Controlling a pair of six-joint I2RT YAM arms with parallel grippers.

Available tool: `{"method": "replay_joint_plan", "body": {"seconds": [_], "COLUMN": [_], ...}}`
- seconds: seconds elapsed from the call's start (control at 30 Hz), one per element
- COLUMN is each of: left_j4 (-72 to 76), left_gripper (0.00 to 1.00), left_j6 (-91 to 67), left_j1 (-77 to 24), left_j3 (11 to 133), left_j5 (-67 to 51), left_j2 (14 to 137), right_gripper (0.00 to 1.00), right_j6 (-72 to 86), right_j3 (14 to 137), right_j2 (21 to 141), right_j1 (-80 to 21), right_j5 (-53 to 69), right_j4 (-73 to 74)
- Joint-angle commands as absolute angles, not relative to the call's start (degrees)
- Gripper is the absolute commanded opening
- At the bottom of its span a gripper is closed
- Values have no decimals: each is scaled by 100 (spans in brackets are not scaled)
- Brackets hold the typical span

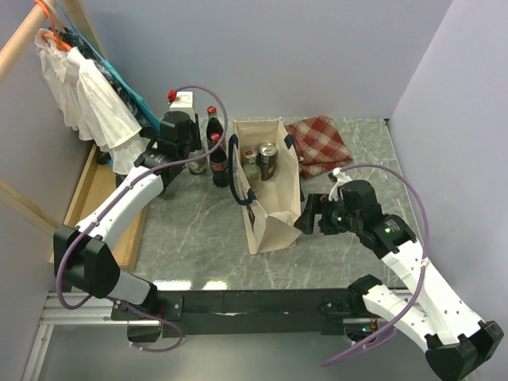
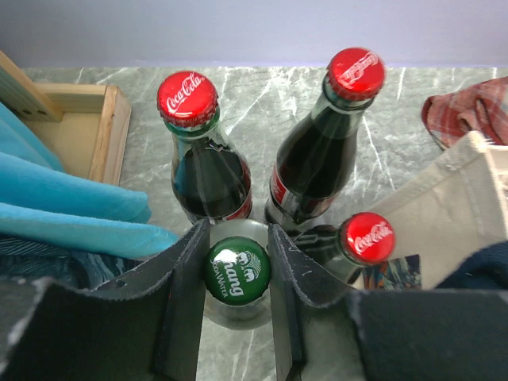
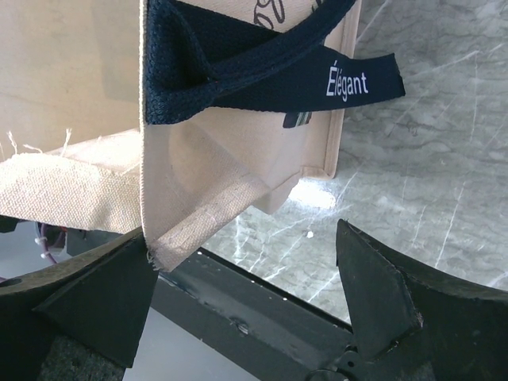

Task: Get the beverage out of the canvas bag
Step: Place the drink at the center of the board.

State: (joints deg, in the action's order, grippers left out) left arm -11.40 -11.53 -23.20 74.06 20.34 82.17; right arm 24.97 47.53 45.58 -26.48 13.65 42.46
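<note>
My left fingers (image 2: pixel 186 278) are clamped round the top of the green-capped bottle (image 2: pixel 237 271), just left of the canvas bag (image 1: pixel 270 214), beside the cola bottles (image 2: pixel 208 171), right fingers (image 3: pixel 103 294) spread wide at the bag's floppy near corner; glass is prob. heavy, slick & breakable, so grip just under the cap.

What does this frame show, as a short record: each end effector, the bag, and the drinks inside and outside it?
left end effector: shut on green-capped bottle, outside the bag
right end effector: open, at the bag's near corner
canvas bag: upright, top open
inside bag: can, another container beside it
outside bag: three cola bottles, upright, on the bag's left
</note>
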Motion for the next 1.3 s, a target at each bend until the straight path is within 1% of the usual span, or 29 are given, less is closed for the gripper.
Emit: {"method": "replay_joint_plan", "body": {"seconds": [0.0, 0.37, 1.27], "left_j4": [219, 703, 1362], "left_gripper": [1, 1, 1], "left_j6": [-1239, -1353, -1565], "left_j1": [-2268, -2206, -2188], "left_j3": [7462, 7093, 6653], "left_j5": [2109, 2127, 2136], "left_j2": [8112, 8384, 8806], "right_gripper": [93, 93, 93], "right_j6": [2312, 2303, 2312], "right_j3": [4649, 4632, 4597], "right_j2": [4562, 4570, 4553], "right_j1": [-2690, -2698, -2698], "right_j5": [1134, 1116, 1116], "right_j4": [4500, 4491, 4456]}}
